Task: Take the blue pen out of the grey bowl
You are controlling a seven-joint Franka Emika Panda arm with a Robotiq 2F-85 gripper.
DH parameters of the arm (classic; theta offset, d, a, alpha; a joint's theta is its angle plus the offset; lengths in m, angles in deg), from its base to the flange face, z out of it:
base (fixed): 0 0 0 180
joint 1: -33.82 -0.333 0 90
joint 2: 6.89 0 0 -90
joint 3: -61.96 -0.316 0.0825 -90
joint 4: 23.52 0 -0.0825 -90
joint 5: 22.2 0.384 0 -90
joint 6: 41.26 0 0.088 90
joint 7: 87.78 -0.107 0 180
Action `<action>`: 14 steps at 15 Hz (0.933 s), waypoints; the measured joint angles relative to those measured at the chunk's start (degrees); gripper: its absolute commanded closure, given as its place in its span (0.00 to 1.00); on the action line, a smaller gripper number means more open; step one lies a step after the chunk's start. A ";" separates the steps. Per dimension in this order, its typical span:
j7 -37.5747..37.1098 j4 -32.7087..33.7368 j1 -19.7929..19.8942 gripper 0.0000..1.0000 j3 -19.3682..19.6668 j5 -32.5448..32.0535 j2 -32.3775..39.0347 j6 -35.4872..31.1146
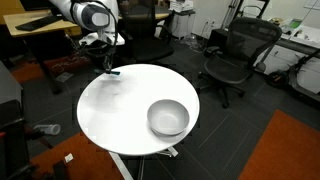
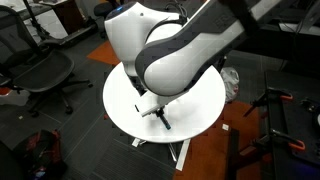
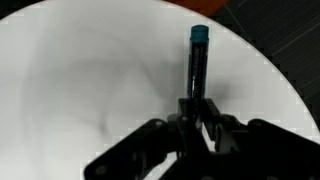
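- Table [image 1: 110, 115]: round and white. I work at its edge nearest the arm's base.
- Bowl [image 1: 168, 117]: grey and shallow, near the opposite edge. No pen shows inside it, so I judge the removal is done.
- Gripper [image 3: 196, 112]: the fingers are clamped on the pen's dark end, well apart from the bowl.
- Pen [image 3: 197, 65]: held out of the bowl, with its teal end pointing at the table edge. I cannot tell whether it touches the top. I judge it light, stiff and smooth, so it may swivel in an end grip; taking it mid-barrel would be steadier.
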 measured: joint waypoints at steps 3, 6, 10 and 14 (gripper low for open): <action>0.00 1.89 0.42 0.95 0.37 0.09 2.11 0.01; 0.01 3.56 1.11 0.56 0.81 0.12 3.79 0.04; 0.20 5.20 1.86 0.33 0.95 0.15 5.13 0.16; 0.31 5.97 2.15 0.03 0.95 0.16 5.40 0.21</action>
